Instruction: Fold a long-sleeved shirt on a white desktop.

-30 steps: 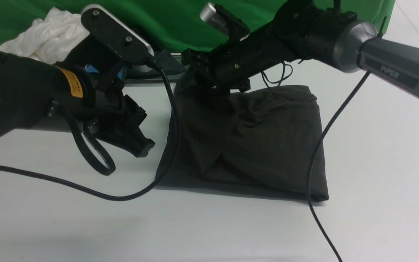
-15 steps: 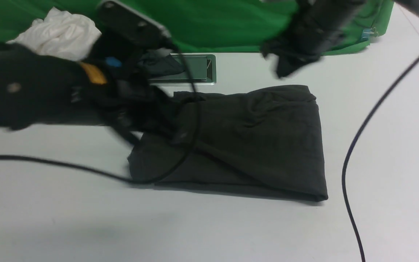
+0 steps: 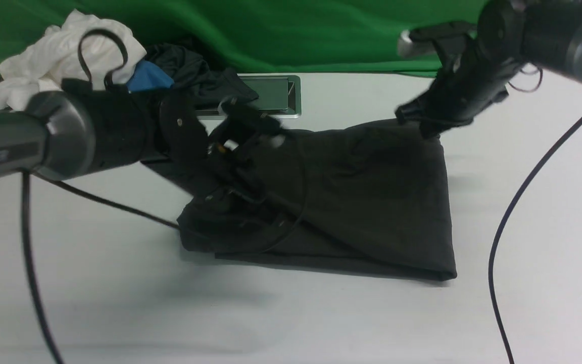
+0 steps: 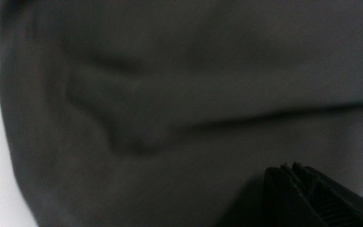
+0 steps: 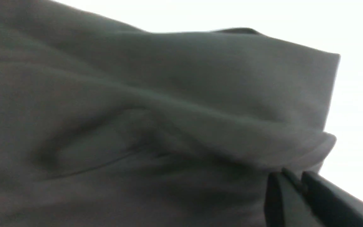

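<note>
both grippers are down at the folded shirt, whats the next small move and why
Probably let go of the far right corner with the right gripper. The right gripper looks pinched on the shirt at its far right corner, and the left gripper is shut at its left end.

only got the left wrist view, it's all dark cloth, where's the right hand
Observer: The right hand is at the far right corner of the dark brownish-black long-sleeved shirt.
Operator: open or shut
Observer: Shut, its tips at a folded edge. I cannot tell whether cloth is pinched between them.
Operator: anything beyond the shirt
Observer: A rectangular silver metal hatch sits in the white desktop, just past the shirt's far edge.
</note>
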Action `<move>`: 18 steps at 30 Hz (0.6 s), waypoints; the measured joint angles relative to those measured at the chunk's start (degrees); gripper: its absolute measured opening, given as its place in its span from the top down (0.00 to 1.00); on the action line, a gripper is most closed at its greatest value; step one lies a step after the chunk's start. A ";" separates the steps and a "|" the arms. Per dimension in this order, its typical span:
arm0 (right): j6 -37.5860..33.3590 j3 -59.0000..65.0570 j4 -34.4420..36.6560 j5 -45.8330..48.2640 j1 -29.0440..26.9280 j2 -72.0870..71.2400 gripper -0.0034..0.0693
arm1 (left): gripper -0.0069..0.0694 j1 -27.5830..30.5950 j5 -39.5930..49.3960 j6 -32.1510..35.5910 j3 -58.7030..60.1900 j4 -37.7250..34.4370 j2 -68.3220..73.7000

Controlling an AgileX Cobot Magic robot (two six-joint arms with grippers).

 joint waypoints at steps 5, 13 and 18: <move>-1.25 0.00 0.22 -4.54 -1.49 4.86 0.82 | 0.84 2.92 1.72 0.16 -0.18 0.08 2.57; -4.09 -2.93 0.41 -4.84 -1.83 4.83 0.79 | 0.84 3.07 2.58 2.13 -0.47 0.50 0.98; -4.62 -5.37 1.41 0.36 -2.03 -0.43 0.77 | 0.84 3.13 3.29 2.27 -0.47 -0.62 -4.77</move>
